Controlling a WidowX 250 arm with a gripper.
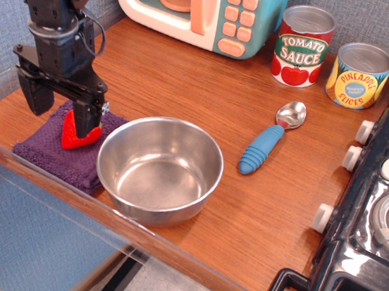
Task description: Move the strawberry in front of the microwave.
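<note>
The strawberry [75,138], small, red and glossy, lies on a purple cloth [51,155] at the front left of the wooden counter. My gripper [61,106] is open and lowered over the cloth. Its right finger [85,114] stands in front of the strawberry's top and hides it; its left finger [36,94] is to the left of the fruit. I cannot tell if a finger touches the strawberry. The teal and cream microwave [260,12] stands at the back, with its pink handle and an orange plate inside.
A steel bowl [151,211] sits right beside the cloth. A blue-handled spoon [265,147] lies mid-counter. A tomato sauce can [302,49] and a pineapple can [359,77] stand at the back right. A black stove [387,197] fills the right edge.
</note>
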